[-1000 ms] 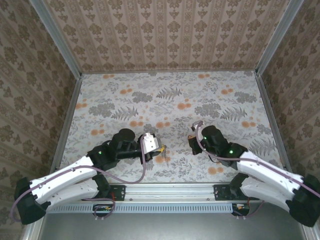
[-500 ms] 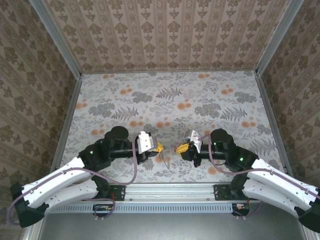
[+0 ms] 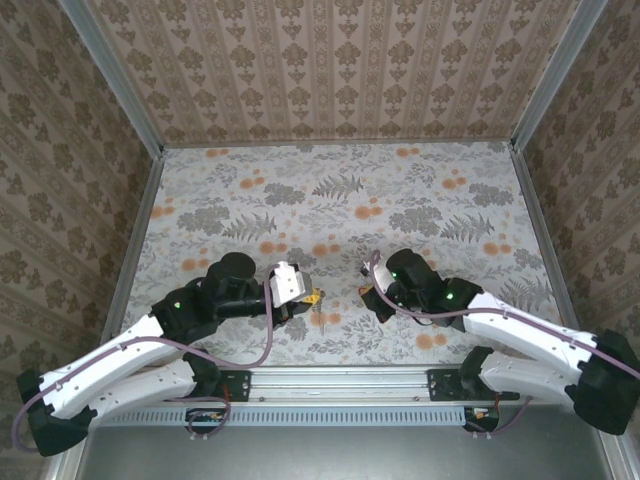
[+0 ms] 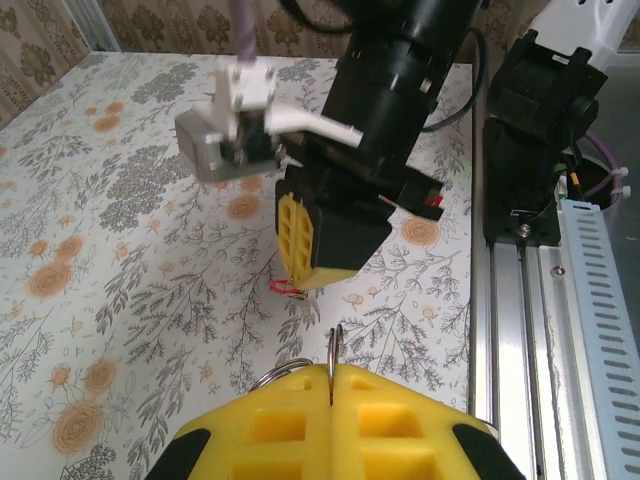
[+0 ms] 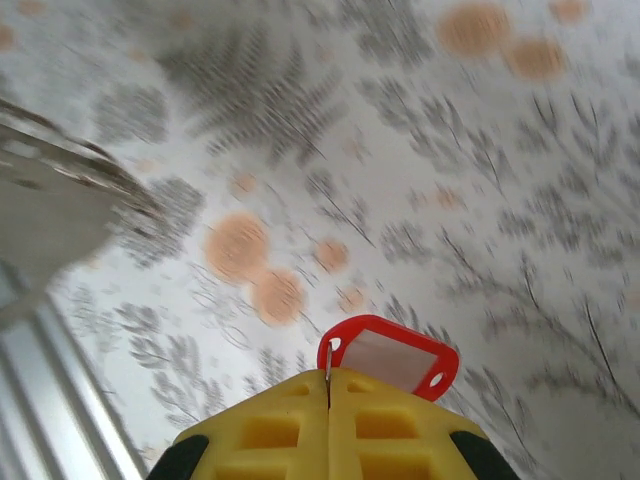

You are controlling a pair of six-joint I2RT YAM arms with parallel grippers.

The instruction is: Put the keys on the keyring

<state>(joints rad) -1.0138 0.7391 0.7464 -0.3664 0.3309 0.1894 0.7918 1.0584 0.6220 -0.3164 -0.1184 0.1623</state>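
Note:
My left gripper [image 4: 332, 372] is shut on the keyring [image 4: 336, 344], a thin metal ring that stands edge-on out of the yellow pads, with a second loop curving off to the left. In the right wrist view my right gripper [image 5: 329, 378] is shut on the keys [image 5: 393, 357], a small red tag with a pale window, pinched at its near corner. In the left wrist view that tag [image 4: 284, 289] hangs at the tip of the right gripper's yellow fingers [image 4: 318, 235], a short way beyond the ring. From above, the left gripper [image 3: 312, 296] and the right gripper [image 3: 368, 292] face each other near the table's front middle.
The floral table [image 3: 340, 200] stretches away behind both grippers, with patterned walls on three sides. A metal rail [image 3: 340, 382] and the arm bases run along the near edge. The right arm's base [image 4: 535, 150] stands close on the right in the left wrist view.
The right gripper swung left toward the left gripper, then turned its wrist and drew slightly back. The left gripper shifted a little to the left. Both stayed shut.

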